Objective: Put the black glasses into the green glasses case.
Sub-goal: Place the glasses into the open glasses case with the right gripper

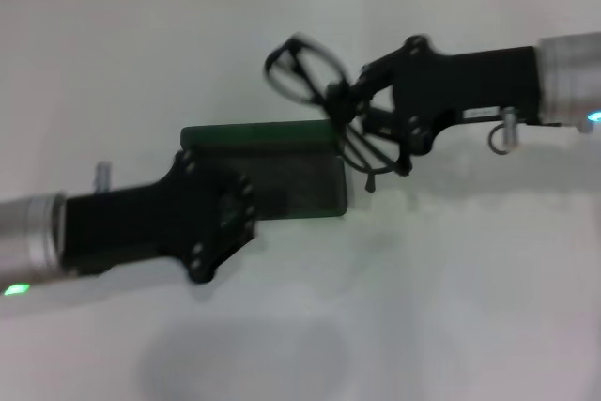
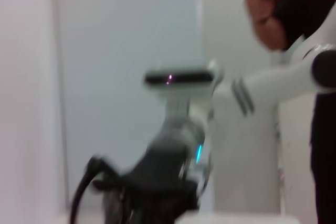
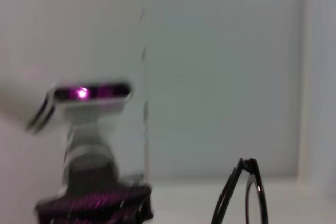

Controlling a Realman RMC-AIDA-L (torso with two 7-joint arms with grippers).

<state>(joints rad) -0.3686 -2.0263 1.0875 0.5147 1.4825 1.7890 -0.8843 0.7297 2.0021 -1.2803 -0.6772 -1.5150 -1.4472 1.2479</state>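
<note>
Task status: partly complete. Black glasses [image 1: 324,91] lifted off the white table [image 1: 470,279], pinched in the right gripper [image 1: 355,105] at about the middle of the frame; not yet inside the green glasses case [image 1: 282,161]. Case open on the table, lid [image 1: 258,135] folded back on the far side, dark lined tray [image 1: 300,190] facing up and showing nothing inside.

Position of glasses relative to case: held at the case's right end, over its far right corner, one lens rim [image 1: 296,70] reaching beyond the lid's far edge, the other lens and temple arms hanging down past the right end of the tray. Contact between glasses and case: cannot be told, though apparently clear of it.

Left gripper [image 1: 221,218]: held above the left end of the case, covering that end of the tray; fingers shut.

Remaining, as judged: shift the glasses leftward over the tray, align lengthwise with the case, lower, release. Lid closing not requested.

Right wrist view: glasses [image 3: 247,192] visible edge-on.
</note>
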